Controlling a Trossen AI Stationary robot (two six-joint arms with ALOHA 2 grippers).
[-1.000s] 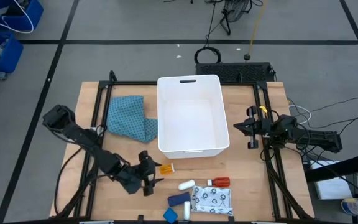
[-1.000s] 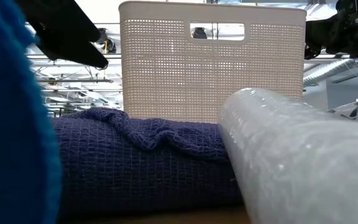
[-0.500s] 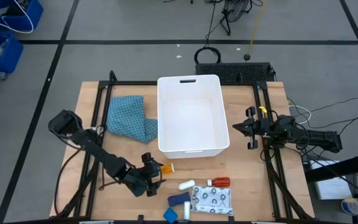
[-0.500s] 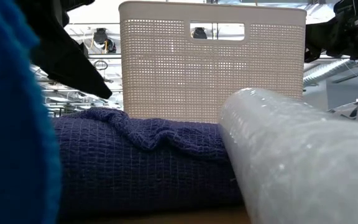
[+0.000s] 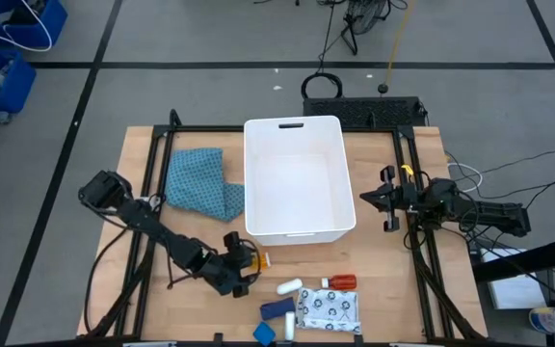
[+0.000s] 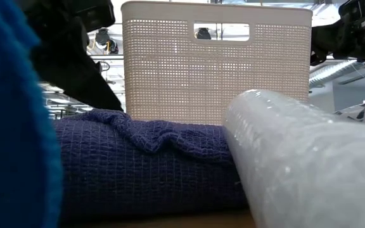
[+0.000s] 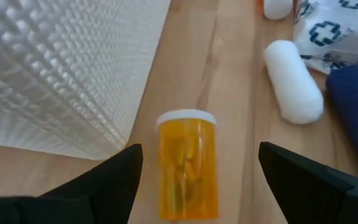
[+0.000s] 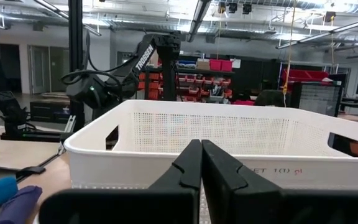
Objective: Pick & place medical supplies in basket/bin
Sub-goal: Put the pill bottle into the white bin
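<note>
The left pincer [image 5: 242,262] is spread wide, released, its 2 fingers [image 7: 114,180] straddling the translucent orange plastic pill bottle [image 7: 187,163], which lies on its side on the wooden desk [image 5: 393,289] just near of the large white plastic tub [image 5: 295,178]. Being round, the bottle could roll if 1 finger touches first. The tub wall crowds the far side; the white cylindrical roll [image 7: 294,89] lies right. The right pincer [image 5: 385,200], clenched, waits right of the tub.
</note>
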